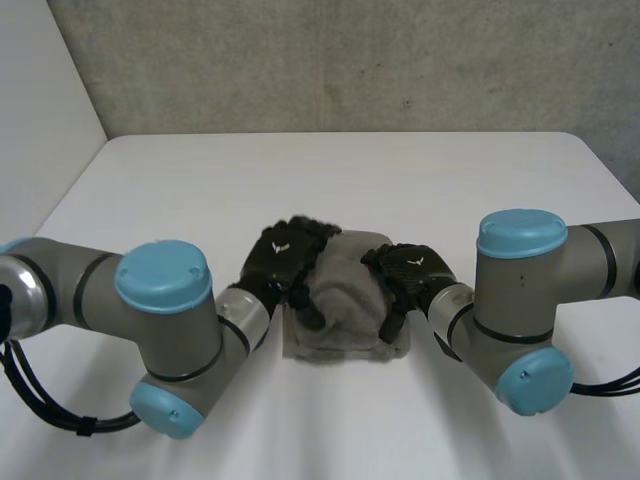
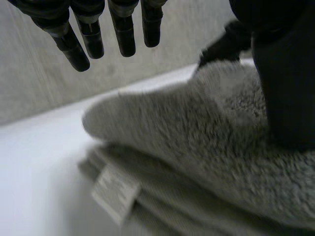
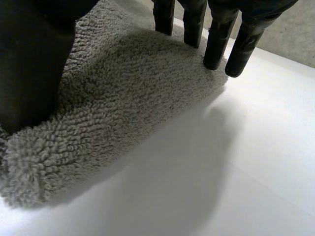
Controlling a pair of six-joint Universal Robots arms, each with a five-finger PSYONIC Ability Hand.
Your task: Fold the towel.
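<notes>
Head view: the towel lay bunched at the bench's near middle, with the left hand and right hand on top, probably flattening a fold. Left wrist view: straight, spread fingers hovered above it. Right wrist view: straight fingers pressed its edge.

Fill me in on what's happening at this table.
The robot is folding a grey towel on the white table. It already lies in a thick, layered bundle. The left hand is at its left side, fingers straight above it; the right hand rests straight fingers on its right edge.
</notes>
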